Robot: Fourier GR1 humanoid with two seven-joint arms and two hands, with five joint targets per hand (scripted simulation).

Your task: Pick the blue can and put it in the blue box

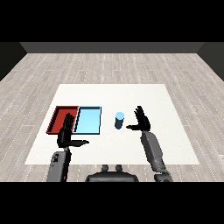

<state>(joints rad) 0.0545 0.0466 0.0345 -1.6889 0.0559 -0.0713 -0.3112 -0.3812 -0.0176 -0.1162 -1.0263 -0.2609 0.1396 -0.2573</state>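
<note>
White table [113, 94], seen from the head, on a grey plank floor. Two trays lie side by side at its left: red tray [55, 118], outer, and blue tray [89, 120], inner; nothing shows in either. The left hand [67, 133] hovers over the near edge of the two trays, fingers straight, thumb out toward the centre, holding nothing. The right hand [141, 120] stands just right of the can, fingers spread wide and upright, thumb reaching toward the can, apart from it as far as can be told. Blue can [119, 120] stands upright on the table, just right of the blue tray, outside it. Progress: early, by this judgement. The can is not yet grasped; grasp, lift, carry left and release into the blue tray all remain.
</note>
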